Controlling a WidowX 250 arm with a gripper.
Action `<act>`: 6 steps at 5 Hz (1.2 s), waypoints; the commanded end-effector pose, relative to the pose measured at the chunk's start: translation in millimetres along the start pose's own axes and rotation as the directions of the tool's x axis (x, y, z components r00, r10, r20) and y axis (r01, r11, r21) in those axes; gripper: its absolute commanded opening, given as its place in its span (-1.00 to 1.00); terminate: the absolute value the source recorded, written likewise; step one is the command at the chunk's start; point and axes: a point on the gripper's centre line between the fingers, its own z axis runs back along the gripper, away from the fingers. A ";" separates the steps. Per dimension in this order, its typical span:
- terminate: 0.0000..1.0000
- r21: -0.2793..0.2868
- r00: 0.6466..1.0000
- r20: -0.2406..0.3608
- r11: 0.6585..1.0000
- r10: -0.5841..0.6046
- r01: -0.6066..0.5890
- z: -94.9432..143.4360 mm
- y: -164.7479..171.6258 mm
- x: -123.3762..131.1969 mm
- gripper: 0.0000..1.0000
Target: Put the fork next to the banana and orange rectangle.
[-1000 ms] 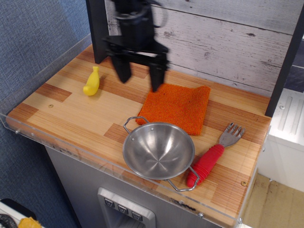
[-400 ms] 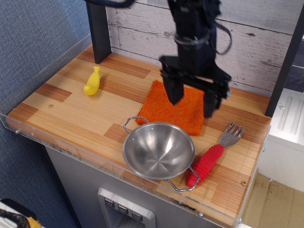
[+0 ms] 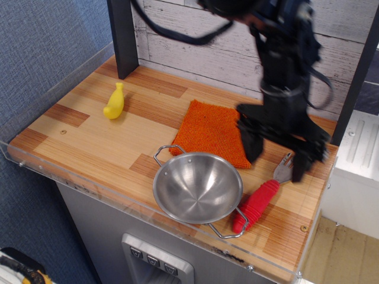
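The fork (image 3: 258, 200) lies at the front right of the wooden table, red ribbed handle toward the front, grey tines partly hidden behind my gripper. My gripper (image 3: 276, 161) is open, blurred by motion, its two black fingers straddling the tines just above them. The yellow banana (image 3: 114, 102) lies at the back left. The orange cloth (image 3: 214, 130) lies flat in the middle, between banana and fork.
A steel bowl (image 3: 198, 187) with wire handles stands at the front, touching the cloth's front edge and close to the fork handle. A clear plastic rim (image 3: 65, 171) edges the table. A dark post (image 3: 123, 35) stands at the back left.
My gripper has swept from the back left, over the cloth, to the front right and come down over the fork's tines. It stays open. Nothing else has moved.
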 end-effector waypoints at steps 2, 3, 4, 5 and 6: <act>-1.00 0.028 0.999 -0.036 0.999 -0.036 0.037 -31.6 -12.9 -18.0 1.00; -1.00 0.043 0.999 -0.047 0.999 -0.014 0.016 -33.6 2.7 -18.5 1.00; -1.00 0.050 0.999 -0.051 0.999 -0.002 0.004 -31.9 13.6 -17.7 1.00; -1.00 0.060 0.999 -0.050 0.998 -0.001 0.004 -27.5 18.5 -17.5 1.00; -1.00 0.058 1.000 -0.023 0.998 -0.015 0.016 -16.1 16.1 -13.9 1.00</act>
